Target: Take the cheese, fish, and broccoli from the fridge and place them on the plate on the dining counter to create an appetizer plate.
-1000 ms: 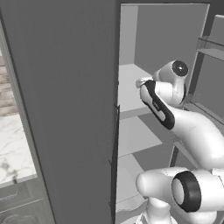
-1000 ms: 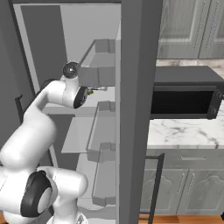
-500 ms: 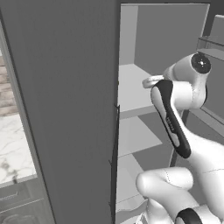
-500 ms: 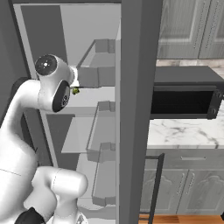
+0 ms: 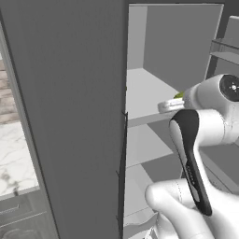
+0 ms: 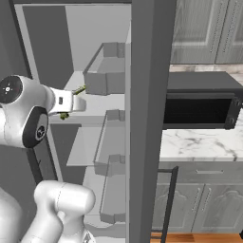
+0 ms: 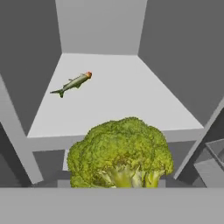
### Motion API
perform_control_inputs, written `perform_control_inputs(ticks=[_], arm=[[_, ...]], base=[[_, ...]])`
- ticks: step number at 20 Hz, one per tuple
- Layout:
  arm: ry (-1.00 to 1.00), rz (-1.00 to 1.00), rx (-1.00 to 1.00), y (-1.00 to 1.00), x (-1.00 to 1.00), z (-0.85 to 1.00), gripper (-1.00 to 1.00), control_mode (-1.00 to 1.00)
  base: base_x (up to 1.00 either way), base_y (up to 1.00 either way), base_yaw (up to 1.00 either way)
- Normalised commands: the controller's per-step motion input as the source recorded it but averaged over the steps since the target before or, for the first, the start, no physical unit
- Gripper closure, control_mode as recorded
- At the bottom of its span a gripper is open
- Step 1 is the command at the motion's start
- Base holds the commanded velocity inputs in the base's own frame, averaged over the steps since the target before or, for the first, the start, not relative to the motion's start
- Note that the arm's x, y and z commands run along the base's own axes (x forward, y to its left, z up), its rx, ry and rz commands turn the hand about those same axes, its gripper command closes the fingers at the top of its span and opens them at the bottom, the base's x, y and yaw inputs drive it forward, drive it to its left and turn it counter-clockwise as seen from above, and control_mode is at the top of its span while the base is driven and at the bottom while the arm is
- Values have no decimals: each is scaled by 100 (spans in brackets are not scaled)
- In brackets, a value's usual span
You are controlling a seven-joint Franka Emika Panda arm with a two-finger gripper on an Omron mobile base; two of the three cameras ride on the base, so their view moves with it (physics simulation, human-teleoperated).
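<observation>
The broccoli (image 7: 120,153), a rounded yellow-green clump, sits right in front of the hand camera, off the shelf and in front of its front edge, and covers the fingertips. My gripper (image 5: 170,106) (image 6: 76,102) is at the fridge opening, shut on the broccoli, of which a green bit (image 5: 179,95) shows past the hand. The fish (image 7: 74,82), slender and greenish with an orange end, lies on the pale shelf (image 7: 118,96) further in, to the left. The fridge door (image 5: 70,116) stands open. The cheese, the plate and the dining counter are out of view.
Door bins (image 6: 107,78) hang on the fridge's right side. A black microwave (image 6: 199,107) stands on a marble wall counter (image 6: 199,142) to the right. A second marble top (image 5: 14,163) shows left of the door.
The arm has drawn back out of the fridge shelf toward the base, bringing the broccoli with it. The fish has stayed on the shelf.
</observation>
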Motion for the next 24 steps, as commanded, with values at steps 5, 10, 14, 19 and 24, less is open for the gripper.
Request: perform_control_inputs(ticks=[5,10,14,19,24], arm=[[0,0,0,-3,-20,0,100,100],[0,0,0,0,0,0,100,100],[0,0,0,0,0,0,100,100],[0,0,0,0,0,0,100,100],[0,0,0,0,0,0,100,100]], base=[[-80,-11,-1],[-100,4,0],[-100,53,1],[-100,78,4],[-100,61,5]])
